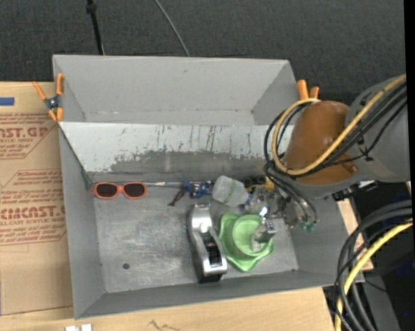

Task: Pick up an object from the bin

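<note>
Orange sunglasses [119,190] lie well left of the green plastic cup [237,255] in the bin [129,268], a silver-and-black dispenser [206,247] lies just beside the cup's left edge, and the gripper [265,229] hangs over its right side, whether clenched or released I cannot tell.

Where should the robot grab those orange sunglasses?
Probably at the thin bridge between the two lenses of the orange sunglasses, coming straight down from above. They seem to lie flat with bare floor in front, but the bin's back wall stands close behind them.
</note>
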Robot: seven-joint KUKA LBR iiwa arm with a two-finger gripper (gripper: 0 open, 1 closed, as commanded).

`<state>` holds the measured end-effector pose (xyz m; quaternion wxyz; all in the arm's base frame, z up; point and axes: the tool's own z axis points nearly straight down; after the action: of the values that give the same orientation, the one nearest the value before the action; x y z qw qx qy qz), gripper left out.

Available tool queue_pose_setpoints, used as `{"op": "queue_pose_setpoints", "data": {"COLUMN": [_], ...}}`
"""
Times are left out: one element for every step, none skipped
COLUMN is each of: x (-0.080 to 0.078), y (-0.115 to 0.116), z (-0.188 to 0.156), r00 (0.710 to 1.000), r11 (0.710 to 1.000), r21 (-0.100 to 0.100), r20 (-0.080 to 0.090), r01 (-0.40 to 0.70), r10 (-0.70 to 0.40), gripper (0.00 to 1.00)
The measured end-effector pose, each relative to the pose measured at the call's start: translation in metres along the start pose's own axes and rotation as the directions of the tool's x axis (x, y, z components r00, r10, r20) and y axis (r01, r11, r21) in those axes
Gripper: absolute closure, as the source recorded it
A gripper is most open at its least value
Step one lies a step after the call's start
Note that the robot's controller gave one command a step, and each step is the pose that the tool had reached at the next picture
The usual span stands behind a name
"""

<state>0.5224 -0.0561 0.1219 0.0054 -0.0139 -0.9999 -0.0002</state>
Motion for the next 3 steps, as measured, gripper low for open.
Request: {"op": "queue_pose_setpoints", "data": {"x": [-0.016,-0.033,-0.034], "y": [-0.007,-0.01,-0.008], "z": [0.006,0.007,0.007], "r00": [0.996,0.972,0.995], "r11": [0.997,0.973,0.996], "r21": [-0.006,-0.003,-0.013], "r20": [-0.035,-0.052,-0.039], "r01": [-0.081,-0.229,-0.091], "r10": [0.081,0.228,0.091], "gripper": [1.0,1.0,1.0]}}
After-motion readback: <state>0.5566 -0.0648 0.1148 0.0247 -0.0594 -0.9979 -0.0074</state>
